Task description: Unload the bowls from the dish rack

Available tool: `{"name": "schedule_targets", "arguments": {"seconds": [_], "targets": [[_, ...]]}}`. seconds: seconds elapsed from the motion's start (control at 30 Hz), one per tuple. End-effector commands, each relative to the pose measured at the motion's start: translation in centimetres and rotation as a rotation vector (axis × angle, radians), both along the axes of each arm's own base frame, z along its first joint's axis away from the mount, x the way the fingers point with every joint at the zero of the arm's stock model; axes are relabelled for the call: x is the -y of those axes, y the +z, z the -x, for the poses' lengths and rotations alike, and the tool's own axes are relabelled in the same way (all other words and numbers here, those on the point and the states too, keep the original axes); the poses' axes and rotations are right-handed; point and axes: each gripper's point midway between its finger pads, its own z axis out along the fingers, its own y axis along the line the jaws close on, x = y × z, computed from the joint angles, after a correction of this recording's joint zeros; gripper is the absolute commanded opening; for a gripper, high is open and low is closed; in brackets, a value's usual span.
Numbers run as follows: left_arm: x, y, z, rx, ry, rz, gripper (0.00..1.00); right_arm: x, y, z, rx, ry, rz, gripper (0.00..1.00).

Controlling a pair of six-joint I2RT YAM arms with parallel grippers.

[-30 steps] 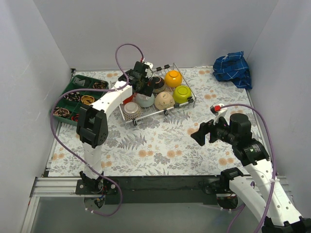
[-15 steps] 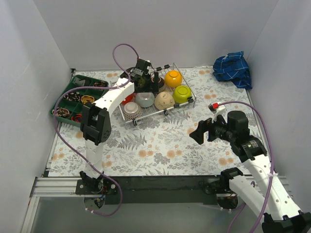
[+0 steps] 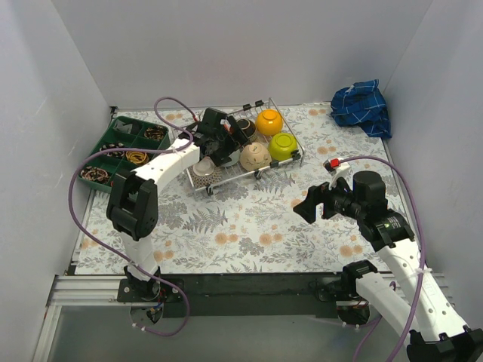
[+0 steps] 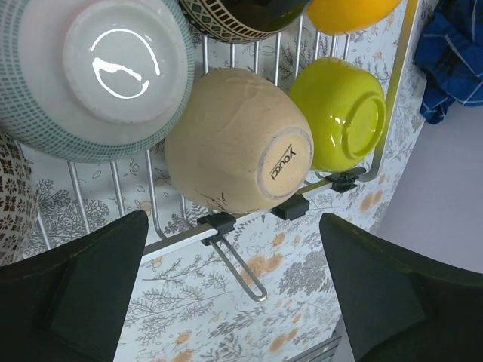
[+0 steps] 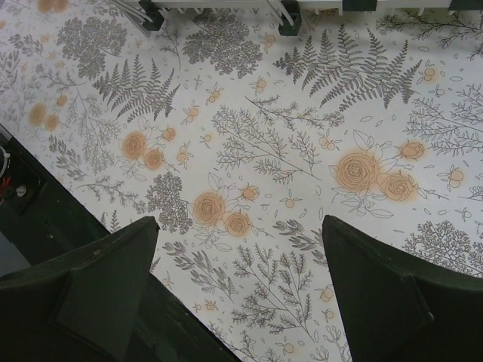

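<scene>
A green compartment tray (image 3: 113, 143) sits at the far left corner of the tabletop (image 3: 249, 226). Just to its right, along the far edge and slightly left of the middle, lies the dish rack (image 3: 290, 160), with all its bowls inside. The left fingers (image 4: 75, 302) hang over the left half of the rack, spread wide apart with nothing between them. In the wrist view they sit above the rack's near rail, clear of the bowls. The tan bowl (image 4: 241, 147) lies in line with the gap between them, base up. The teal-patterned bowl (image 4: 98, 72) is to its left and the lime-green bowl (image 4: 339, 109) touches its right side. An orange bowl (image 3: 269, 121) rests in the rack's far right corner. Well apart from the rack, toward the right edge, the right fingers (image 5: 83, 294) hover over bare floral tabletop, also spread and empty. A crumpled blue cloth (image 3: 362, 105) fills the far right corner.
</scene>
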Motion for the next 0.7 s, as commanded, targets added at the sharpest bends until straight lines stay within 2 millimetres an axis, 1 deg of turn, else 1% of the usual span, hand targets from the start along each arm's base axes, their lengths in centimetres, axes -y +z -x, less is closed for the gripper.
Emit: {"name": "schedule_targets", "arguments": {"seconds": [0.0, 0.1, 0.17, 0.2, 0.27, 0.37, 0.47, 0.57, 0.6, 0.67], "targets": [[0.5, 2.3, -0.7, 0.033, 0.107, 0.132, 0.98, -0.7, 1.6, -0.2, 0.043, 0.033, -0.034, 0.99], [0.8, 1.4, -0.8, 0.02, 0.129, 0.166, 0.98, -0.8, 1.6, 0.0, 0.042, 0.041, -0.037, 0.99], [1.2, 1.2, -1.0, 0.025, 0.139, 0.203, 0.98, -0.8, 1.5, 0.1, 0.042, 0.047, -0.039, 0.98], [1.2, 0.5, -0.8, 0.013, 0.139, 0.205, 0.98, -0.8, 1.5, 0.1, 0.045, 0.05, -0.037, 0.99], [1.5, 0.1, -1.0, 0.01, 0.144, 0.226, 0.98, -0.9, 1.3, 0.3, 0.036, 0.057, -0.033, 0.99], [1.8, -1.3, -0.8, -0.021, 0.148, 0.224, 0.98, -0.9, 1.0, 0.5, 0.025, 0.069, -0.027, 0.98], [2.0, -2.2, -1.1, -0.024, 0.15, 0.22, 0.98, -0.9, 0.8, 0.7, 0.021, 0.079, -0.022, 0.99], [2.3, -2.4, -1.4, -0.018, 0.149, 0.225, 0.98, -0.8, 0.6, 0.6, 0.021, 0.083, -0.011, 0.99], [2.5, -2.9, -1.3, -0.03, 0.149, 0.223, 0.98, -0.8, 0.6, 0.6, 0.022, 0.086, -0.009, 0.99], [2.8, -3.2, -1.3, -0.042, 0.144, 0.228, 0.98, -0.8, 0.5, 0.5, 0.023, 0.091, 0.0, 0.99]]}}
